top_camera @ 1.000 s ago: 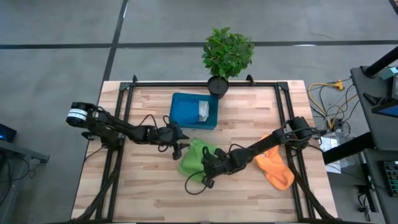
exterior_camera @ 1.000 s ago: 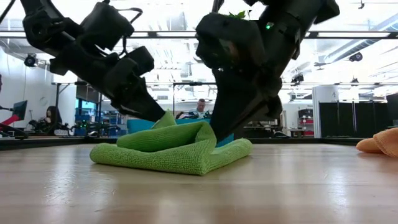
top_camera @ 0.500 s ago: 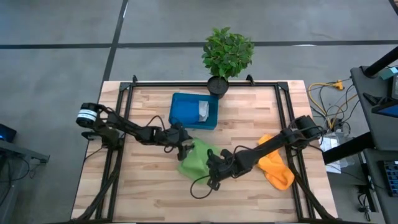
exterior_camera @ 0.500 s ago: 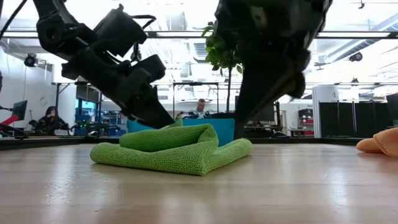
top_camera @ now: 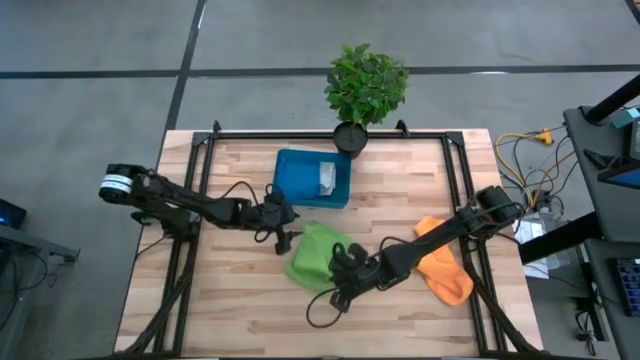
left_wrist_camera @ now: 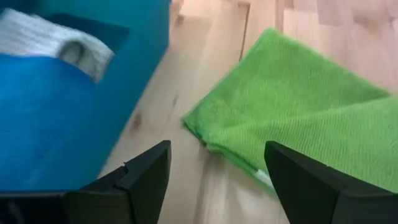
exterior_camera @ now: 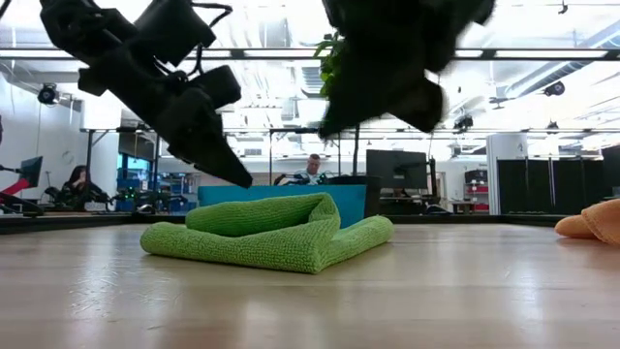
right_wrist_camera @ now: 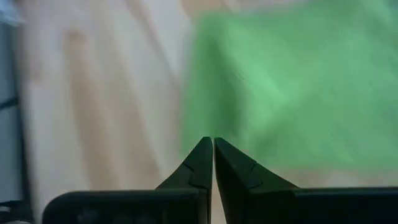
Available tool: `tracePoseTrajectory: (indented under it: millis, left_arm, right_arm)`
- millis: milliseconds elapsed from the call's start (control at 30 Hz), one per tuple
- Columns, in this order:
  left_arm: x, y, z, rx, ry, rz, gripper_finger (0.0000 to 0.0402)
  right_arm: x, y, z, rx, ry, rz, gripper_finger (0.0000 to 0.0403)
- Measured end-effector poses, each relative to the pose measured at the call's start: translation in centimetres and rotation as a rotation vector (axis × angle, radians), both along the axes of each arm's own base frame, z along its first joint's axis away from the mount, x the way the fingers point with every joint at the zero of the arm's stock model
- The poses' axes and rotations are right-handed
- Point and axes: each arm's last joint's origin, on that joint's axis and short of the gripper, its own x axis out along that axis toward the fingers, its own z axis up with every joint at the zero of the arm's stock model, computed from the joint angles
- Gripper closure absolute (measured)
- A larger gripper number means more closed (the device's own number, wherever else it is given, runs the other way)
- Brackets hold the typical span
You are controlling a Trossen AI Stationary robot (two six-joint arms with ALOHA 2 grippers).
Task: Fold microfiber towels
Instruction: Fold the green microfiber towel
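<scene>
Wooden table (top_camera: 240, 300), seen from above, carrying all items. Potted plant (top_camera: 366, 85) at the far edge. Blue tray (top_camera: 296, 180) just before the plant, holding the blue towel (left_wrist_camera: 37, 93) and the grey-white towel (top_camera: 326, 178). Lime green towel (top_camera: 318, 254), folded, flat near the table's middle, just beside the tray and free of both hands. Orange towel (top_camera: 442, 268), crumpled, toward the right edge. Left hand (top_camera: 281, 236), fingers spread apart and empty, above the green towel's left edge. Right hand (top_camera: 338, 290), fingers pressed together and empty, above that towel's near edge.
</scene>
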Motion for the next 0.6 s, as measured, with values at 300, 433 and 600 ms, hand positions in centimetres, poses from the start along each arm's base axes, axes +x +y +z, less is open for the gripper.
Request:
tracePoseTrajectory:
  millis: [300,433,600]
  left_arm:
    - [-1.6,0.1,1.4,-0.067,0.015,0.080,0.0155]
    - [-3.0,0.2,1.4,-0.141,0.091,0.151,0.0155]
    - [-4.0,0.0,1.4,-0.207,0.101,0.179,0.0155]
  right_arm:
    - [2.7,-0.6,2.2,-0.007,-0.303,0.100,0.0390]
    - [3.6,-2.2,1.2,-0.007,-0.260,0.112,0.0371]
    - [4.9,-2.3,-0.6,-0.052,-0.182,0.169,0.0298]
